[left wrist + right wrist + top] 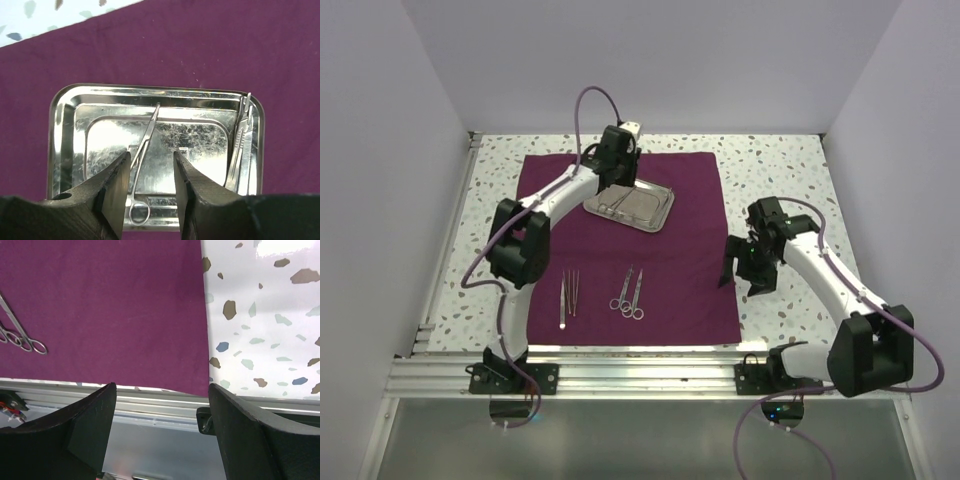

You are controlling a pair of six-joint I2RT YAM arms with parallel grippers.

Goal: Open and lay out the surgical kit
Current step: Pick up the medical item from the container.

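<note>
Left gripper [150, 161], released, hovered above ring-handled forceps [148, 131] in steel tray [60, 102], apparently to lift them; right gripper [162, 386] unclenched at cloth [100, 300] edge.

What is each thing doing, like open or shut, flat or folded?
purple cloth: unfolded, flat on the table.
steel tray: on the cloth, two tools inside.
ring-handled tool: lying in the tray.
slim tool: resting along a tray rim.
scissors pair: laid out on the cloth.
thin tools: side by side on the cloth.
left gripper: open, hovering above the ring-handled tool.
right gripper: open, empty.
</note>
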